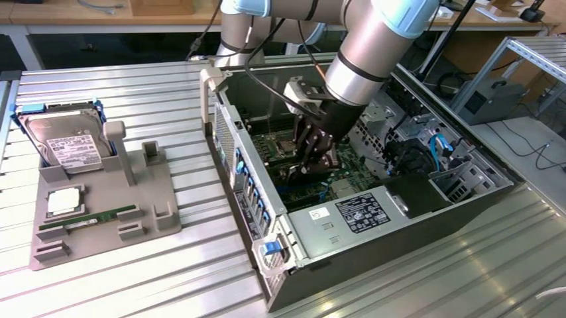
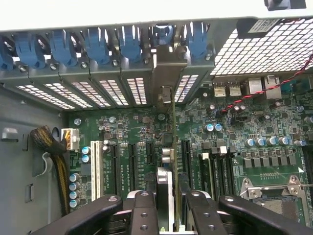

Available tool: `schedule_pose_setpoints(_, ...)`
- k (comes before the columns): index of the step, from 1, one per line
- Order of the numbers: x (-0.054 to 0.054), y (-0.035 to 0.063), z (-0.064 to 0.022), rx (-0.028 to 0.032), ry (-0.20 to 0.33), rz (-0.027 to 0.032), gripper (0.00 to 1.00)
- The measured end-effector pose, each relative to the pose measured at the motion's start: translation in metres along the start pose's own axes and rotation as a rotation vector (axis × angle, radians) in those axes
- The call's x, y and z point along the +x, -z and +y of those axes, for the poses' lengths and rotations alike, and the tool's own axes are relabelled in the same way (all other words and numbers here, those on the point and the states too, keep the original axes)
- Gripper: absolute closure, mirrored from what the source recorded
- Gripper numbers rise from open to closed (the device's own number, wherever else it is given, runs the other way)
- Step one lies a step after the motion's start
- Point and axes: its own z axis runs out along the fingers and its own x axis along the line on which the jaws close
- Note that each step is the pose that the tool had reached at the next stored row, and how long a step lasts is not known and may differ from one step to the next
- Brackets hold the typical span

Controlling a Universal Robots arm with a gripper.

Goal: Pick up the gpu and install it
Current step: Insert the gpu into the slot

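The gpu (image 2: 168,73) stands on edge inside the open computer case (image 1: 265,218). In the wrist view I see it as a thin line over the green motherboard (image 2: 244,127). Its pale metal bracket sits against the rear slot openings, below the blue latches (image 2: 129,44). My gripper (image 2: 173,205) is shut on the card's near end, with one black finger (image 2: 164,191) on each side. In the exterior view the gripper (image 1: 309,159) reaches down into the case over the expansion slots, with the dark gpu (image 1: 301,175) beneath it.
A grey holder tray (image 1: 150,218) lies at the exterior view's left, carrying a silver hard drive (image 1: 62,142), a green memory stick (image 1: 84,220) and a square chip (image 1: 63,199). Inside the case are a cable bundle (image 2: 49,147), a processor socket (image 2: 274,191) and drive bays (image 1: 442,172).
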Motion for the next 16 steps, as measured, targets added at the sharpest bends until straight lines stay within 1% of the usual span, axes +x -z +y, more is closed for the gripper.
schedule_pose_setpoints(4, -0.0052, 0.0001, -0.0001, 0.0001, 0.009, 0.0019, 0.72)
schedule_pose_setpoints(8, -0.0053, -0.0002, -0.0002, 0.0001, 0.015, 0.0034, 0.72)
schedule_pose_setpoints(10, -0.0052, -0.0019, -0.0006, 0.0001, 0.016, 0.0036, 0.72)
schedule_pose_setpoints(16, -0.0052, -0.0043, -0.0011, 0.0001, 0.030, 0.0071, 0.72)
